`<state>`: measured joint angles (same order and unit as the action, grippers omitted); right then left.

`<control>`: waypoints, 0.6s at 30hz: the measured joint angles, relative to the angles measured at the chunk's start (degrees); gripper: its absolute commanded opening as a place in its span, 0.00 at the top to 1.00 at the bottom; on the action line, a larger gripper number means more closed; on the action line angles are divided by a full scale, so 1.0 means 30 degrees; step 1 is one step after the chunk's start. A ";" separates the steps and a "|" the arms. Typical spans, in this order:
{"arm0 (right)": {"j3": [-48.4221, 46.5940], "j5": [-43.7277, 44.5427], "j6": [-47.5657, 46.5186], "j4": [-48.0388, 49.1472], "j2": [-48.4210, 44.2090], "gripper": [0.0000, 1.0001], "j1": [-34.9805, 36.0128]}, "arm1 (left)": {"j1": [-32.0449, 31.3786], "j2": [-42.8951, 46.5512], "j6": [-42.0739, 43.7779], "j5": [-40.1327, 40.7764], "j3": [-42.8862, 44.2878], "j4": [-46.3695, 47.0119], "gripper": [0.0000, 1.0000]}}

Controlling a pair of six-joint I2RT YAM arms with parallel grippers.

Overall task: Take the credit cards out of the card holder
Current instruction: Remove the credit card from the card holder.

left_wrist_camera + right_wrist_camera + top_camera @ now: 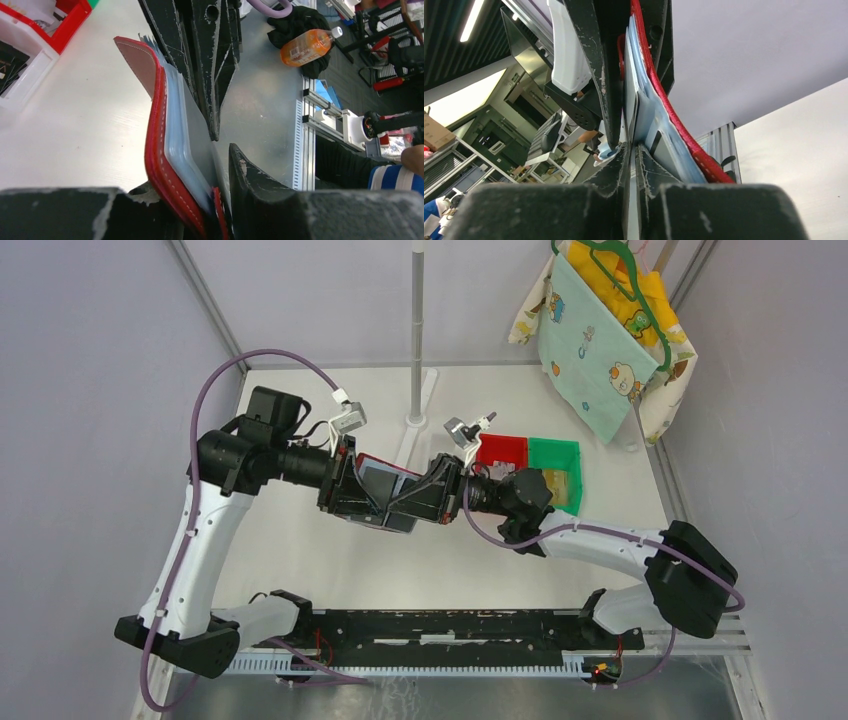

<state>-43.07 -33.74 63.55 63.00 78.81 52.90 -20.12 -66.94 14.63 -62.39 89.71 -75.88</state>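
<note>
One red card holder [375, 460], one credit card showing [388, 483], one red bin [503, 450], one green bin [556, 462], one pole [416, 330].

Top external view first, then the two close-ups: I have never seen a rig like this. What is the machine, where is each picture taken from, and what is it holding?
The machine is two robot arms bolted at the near edge of a table, each ending in a two-finger gripper. The wide picture comes from a fixed camera above and behind the arms. The two close-ups come from cameras on the wrists, so the black shapes along their bottom edges are that arm's own fingers.

Between the arms, raised off the table, is an open red card holder. The left gripper clamps one end of it. The right gripper is pinched on something thin inside, apparently a grey-blue card.

Behind them sit a red bin and a green bin. Clothes hang at the back right.
</note>
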 measured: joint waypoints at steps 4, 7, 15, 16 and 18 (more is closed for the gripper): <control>0.0000 0.0131 0.0109 0.0525 -0.0015 1.00 0.0117 | -0.0051 0.0015 0.0605 -0.0707 -0.0007 -0.0270 0.75; 0.0087 0.0138 0.0044 0.0692 -0.0233 1.00 0.0160 | -0.0051 0.0015 0.0743 -0.0962 0.0007 -0.0262 0.78; 0.0911 0.0765 -0.0648 0.0750 -0.1705 1.00 0.0197 | -0.0131 -0.0029 0.0882 -0.1537 0.0561 -0.0845 0.70; 0.0984 0.0809 -0.0743 0.0699 -0.1880 1.00 0.0197 | -0.0131 -0.0029 0.0882 -0.1617 0.0641 -0.0903 0.71; 0.1115 0.0947 -0.1027 0.0554 -0.2237 1.00 0.0197 | -0.0168 -0.0022 0.0882 -0.1770 0.0736 -0.1020 0.79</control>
<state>-39.72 -30.89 60.47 64.66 72.10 53.49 -20.62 -67.00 17.28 -67.70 91.92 -78.94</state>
